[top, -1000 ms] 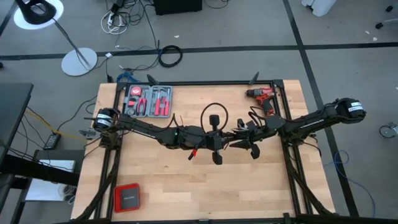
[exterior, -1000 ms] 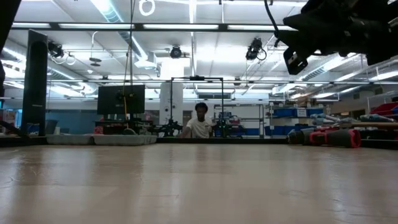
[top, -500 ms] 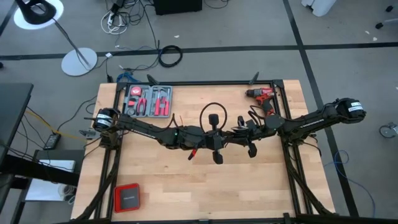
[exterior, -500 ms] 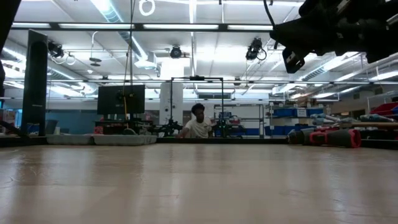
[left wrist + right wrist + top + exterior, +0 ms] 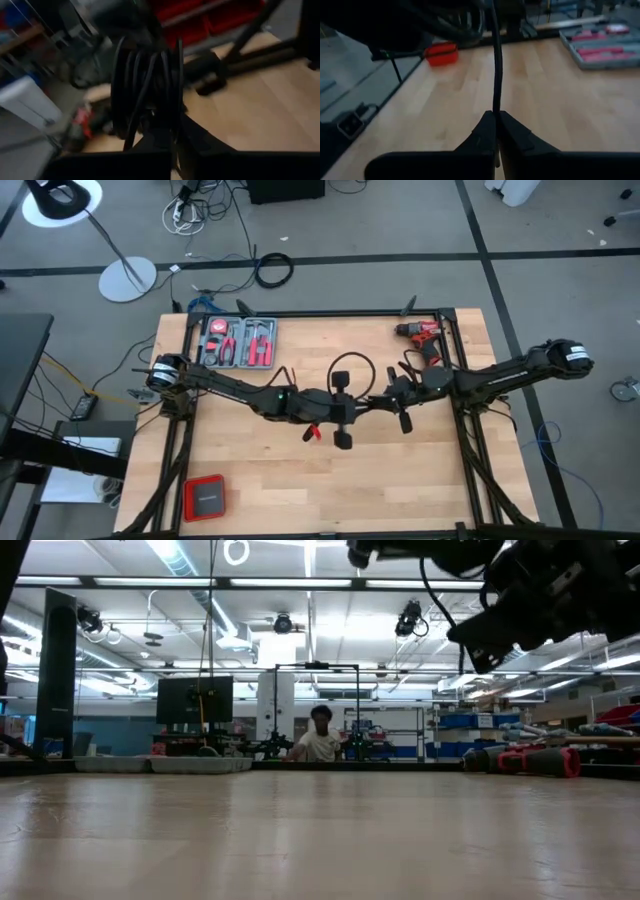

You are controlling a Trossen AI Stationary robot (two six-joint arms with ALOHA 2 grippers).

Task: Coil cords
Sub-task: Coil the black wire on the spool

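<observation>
The thin black cord [image 5: 350,368] is wound into a small coil of several turns [image 5: 147,85], held in the air over the table's middle. My left gripper [image 5: 348,392] comes from the table's left and is shut on the coil. From the right, my right gripper [image 5: 380,395] meets it, shut on one strand [image 5: 495,60] that runs from its fingers to the coil. In the low view both hands show only as dark shapes [image 5: 520,600] high above the tabletop. My left gripper pinches the coil's bunched turns at their lower part [image 5: 159,119] between its two fingers, coming nearly level from the table's left. The coil stands above the fingers, clear of the table. My right gripper pinches a single strand [image 5: 495,106] between its two fingers, coming nearly level from the table's right. The strand runs straight on from the fingers toward the coil, clear of the table.
An open tool case [image 5: 237,342] lies at the far left. A red drill [image 5: 420,335] stands at the far right and a red box [image 5: 205,498] at the near left. A thicker black cable ring [image 5: 272,270] lies on the floor beyond. A person [image 5: 320,743] sits far behind the table.
Both hands have tipped and rolled a little over the table's middle without travelling far. Seen from above, the cord's loop looks about the same size and sits closer over the grippers than a second ago.
</observation>
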